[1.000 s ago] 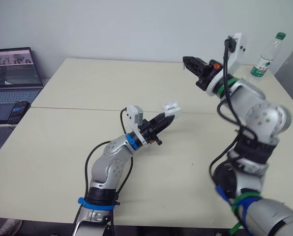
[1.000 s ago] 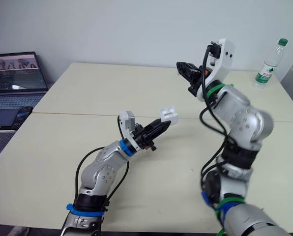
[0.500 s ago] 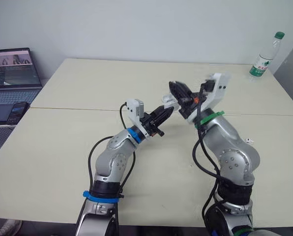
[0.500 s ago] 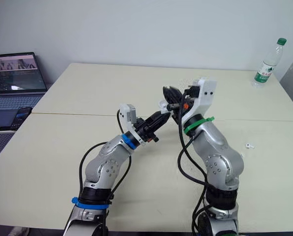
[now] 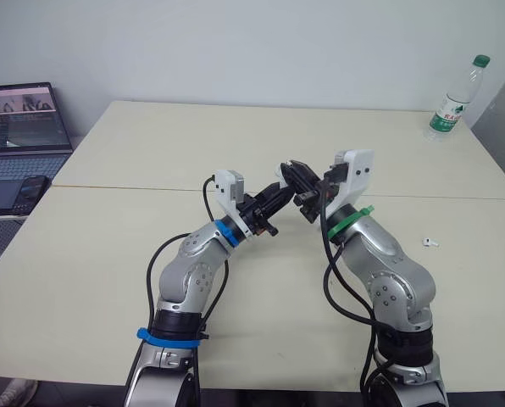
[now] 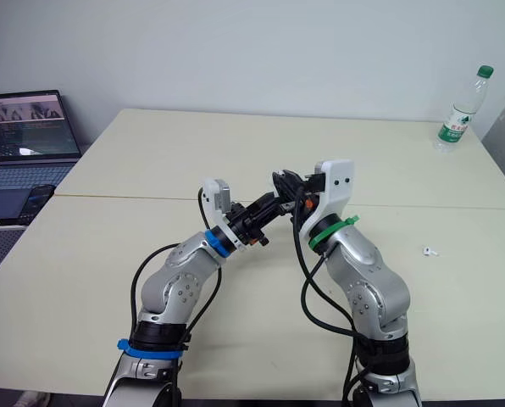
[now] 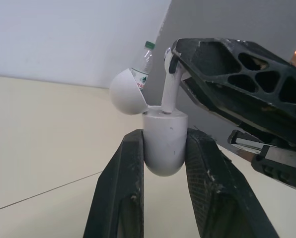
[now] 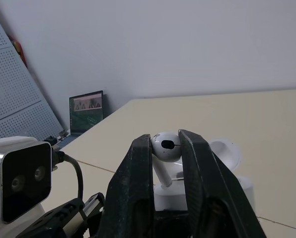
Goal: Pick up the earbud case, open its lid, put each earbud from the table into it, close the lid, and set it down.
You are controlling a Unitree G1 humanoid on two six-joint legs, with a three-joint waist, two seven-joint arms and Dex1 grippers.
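My left gripper (image 7: pixel 165 137) is shut on the white earbud case (image 7: pixel 163 146), held above the table with its round lid (image 7: pixel 127 92) swung open. My right gripper (image 8: pixel 166 141) is shut on a white earbud (image 8: pixel 166 144). The earbud's stem (image 7: pixel 169 96) points down into the case's top opening. In the eye views the two grippers meet tip to tip over the table's middle, the left gripper (image 5: pixel 272 198) just below the right gripper (image 5: pixel 297 181). A second earbud (image 5: pixel 429 241) lies on the table to the right.
A plastic water bottle (image 5: pixel 452 99) stands at the table's far right corner. A laptop (image 5: pixel 19 119) and a phone (image 5: pixel 26 193) sit on a lower surface to the left. A seam (image 5: pixel 125 187) runs across the table between its two halves.
My right arm swung down and left from a raised position and brought the earbud to the open case. My left gripper rose slightly with the case.
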